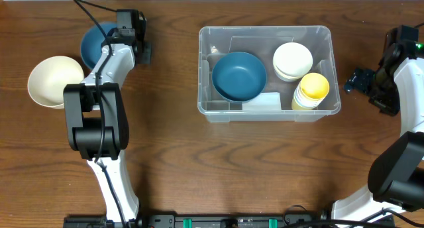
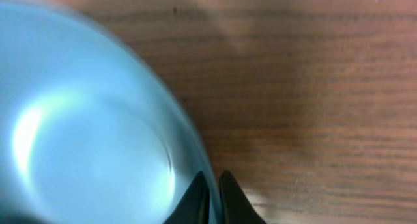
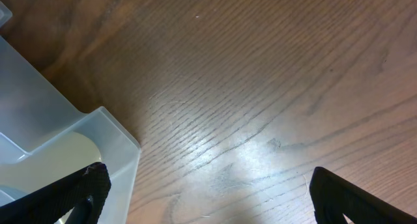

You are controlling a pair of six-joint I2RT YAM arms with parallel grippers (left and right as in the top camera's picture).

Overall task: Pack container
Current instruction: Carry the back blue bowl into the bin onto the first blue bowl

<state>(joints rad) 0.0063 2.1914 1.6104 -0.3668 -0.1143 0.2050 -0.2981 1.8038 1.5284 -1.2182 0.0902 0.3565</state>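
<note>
The clear plastic container [image 1: 268, 33] stands at the table's middle back. It holds a blue bowl [image 1: 238, 75], a stack of white bowls [image 1: 293, 59] and a stack of yellow cups [image 1: 311, 89]. My left gripper [image 2: 213, 191] is shut on the rim of a second blue bowl [image 1: 93, 44] at the far left; that bowl fills the left part of the left wrist view [image 2: 85, 120]. My right gripper [image 1: 358, 81] is open and empty over bare table just right of the container, whose corner shows in the right wrist view [image 3: 98, 139].
A cream bowl [image 1: 53, 80] sits on the table left of my left arm, beside the blue bowl. The table's wood surface [image 1: 218, 168] runs in front of the container.
</note>
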